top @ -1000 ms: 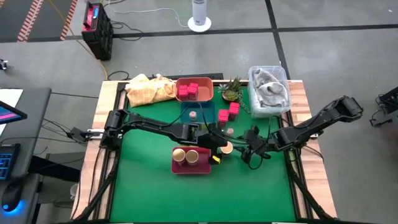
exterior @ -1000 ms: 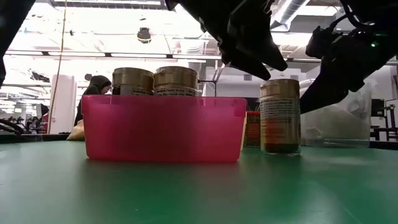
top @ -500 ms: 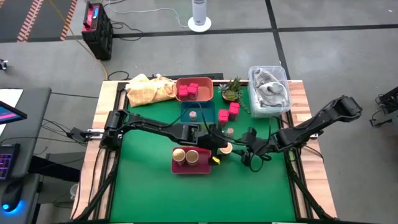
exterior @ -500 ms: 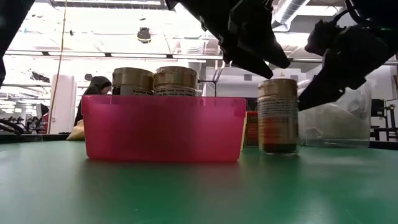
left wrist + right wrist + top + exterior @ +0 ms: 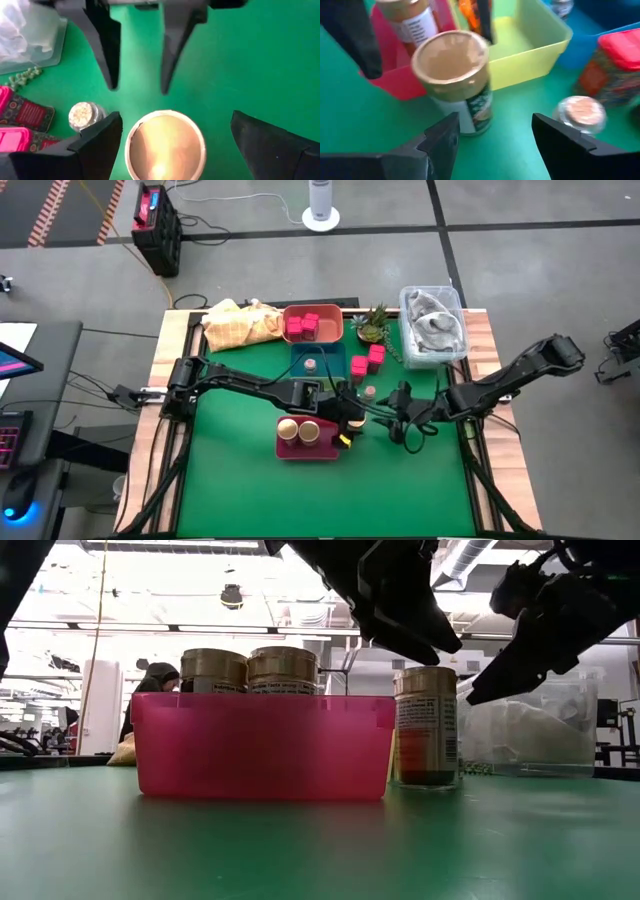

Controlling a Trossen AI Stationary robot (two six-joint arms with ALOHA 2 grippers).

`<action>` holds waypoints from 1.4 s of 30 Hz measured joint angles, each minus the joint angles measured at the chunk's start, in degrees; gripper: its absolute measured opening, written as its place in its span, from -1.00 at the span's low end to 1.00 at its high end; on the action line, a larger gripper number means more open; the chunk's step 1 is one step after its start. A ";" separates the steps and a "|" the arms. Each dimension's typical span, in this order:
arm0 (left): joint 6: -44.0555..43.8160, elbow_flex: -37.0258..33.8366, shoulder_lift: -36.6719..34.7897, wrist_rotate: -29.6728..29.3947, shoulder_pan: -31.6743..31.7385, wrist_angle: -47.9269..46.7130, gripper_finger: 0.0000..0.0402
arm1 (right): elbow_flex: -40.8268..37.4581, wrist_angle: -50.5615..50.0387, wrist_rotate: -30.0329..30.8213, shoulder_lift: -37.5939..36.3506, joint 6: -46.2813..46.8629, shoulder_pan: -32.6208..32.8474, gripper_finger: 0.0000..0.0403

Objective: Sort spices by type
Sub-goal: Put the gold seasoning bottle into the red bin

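A round jar with a pale tan lid (image 5: 427, 727) stands upright on the green mat just right of the pink tray (image 5: 262, 745), which holds two more such jars (image 5: 288, 429) (image 5: 309, 431). My left gripper (image 5: 175, 120) hangs open over the standing jar (image 5: 165, 145), one finger on each side of its lid. My right gripper (image 5: 495, 117) is open too and points at the same jar (image 5: 455, 75) from the table's right, a short way off. In the high view the left gripper (image 5: 352, 418) hides the jar. My left gripper comes from above with its fingers astride the jar's lid (image 5: 165, 145). One finger (image 5: 100, 142) stands close beside the lid's rim (image 5: 129, 150); I cannot tell whether it touches. The jar rests upright on the mat.
A small yellow tray (image 5: 530, 35) with a thin orange piece (image 5: 467, 10) sits by the pink tray. A grey-topped shaker (image 5: 580, 112) and magenta packs (image 5: 368, 360) stand loose on the mat. Farther back are a teal tray (image 5: 318, 361), a red tray (image 5: 312, 325), a plant (image 5: 372, 325), a clear bin (image 5: 433, 325) and yellow cloth (image 5: 240, 323).
The jar has slid along the mat toward the pink tray, staying upright, and now stands almost against its right wall. My left gripper has hardly moved, staying over it. My right gripper has risen a little in the low view.
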 joint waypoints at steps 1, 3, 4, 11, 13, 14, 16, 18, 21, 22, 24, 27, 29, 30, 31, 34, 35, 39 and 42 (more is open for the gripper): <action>-0.62 0.00 0.00 0.02 0.08 0.06 0.77 | 0.00 -0.84 0.85 -0.85 0.25 0.17 0.37; -1.66 0.00 0.00 -0.11 0.45 0.34 0.77 | 0.00 -2.18 1.95 -2.11 0.52 0.36 0.37; -2.04 0.00 0.00 -0.21 0.65 0.28 0.77 | 0.00 -2.54 2.36 -2.43 0.49 0.58 0.37; -3.65 -2.15 -0.02 -0.09 1.47 1.17 0.77 | 0.00 -2.56 2.76 -2.23 0.33 1.68 0.37; -4.02 -3.30 -0.02 0.12 1.47 1.95 0.77 | 0.00 -2.78 2.79 -2.19 0.33 1.63 0.37; -4.04 -3.83 -0.02 0.25 1.47 2.05 0.77 | 0.00 -2.75 2.79 -2.19 0.33 1.62 0.37; -4.03 -4.54 -0.02 0.28 1.47 2.21 0.77 | 0.00 -2.67 2.84 -2.19 0.33 1.62 0.37; -4.22 -4.66 -0.02 0.28 1.47 2.74 0.77 | 0.00 -2.67 3.15 -2.19 0.33 1.62 0.37; -4.06 -4.63 -0.02 0.28 1.47 3.09 0.77 | 0.00 -2.80 3.66 -2.19 0.33 1.64 0.37; -4.05 -4.63 -0.02 0.28 1.47 3.14 0.77 | 0.00 -2.86 3.91 -2.19 0.33 1.69 0.37; -4.03 -4.63 -0.02 0.28 1.47 3.46 0.75 | 0.00 -2.70 3.98 -2.19 0.35 1.69 0.37; -3.23 -4.63 -0.02 0.31 1.47 4.59 0.69 | 0.00 -2.15 4.01 -1.82 0.35 1.69 0.37; -2.46 -4.63 -0.02 0.32 1.47 4.77 0.63 | 0.00 -1.51 4.01 -1.38 0.33 1.68 0.37; -2.34 -4.63 -0.02 0.37 1.47 4.73 0.59 | 0.00 -1.43 4.02 -1.20 0.33 1.60 0.37; -2.32 -4.63 -0.02 0.42 1.47 4.63 0.55 | 0.00 -0.96 4.03 -0.87 0.33 1.49 0.37; -2.44 -4.63 -0.02 1.81 1.58 4.10 0.41 | -0.02 -1.31 4.03 -0.66 0.30 1.47 0.37; -2.50 -4.61 -0.02 2.47 1.68 4.00 0.37 | -0.02 -1.07 4.03 -0.70 0.30 1.47 0.37; -3.71 -4.55 -0.11 4.55 2.09 3.93 0.32 | -0.02 -1.12 4.03 -0.76 0.13 1.48 0.37; -3.93 -4.52 -0.11 4.62 2.20 3.70 0.33 | -0.02 -1.25 4.03 -0.79 0.13 1.51 0.37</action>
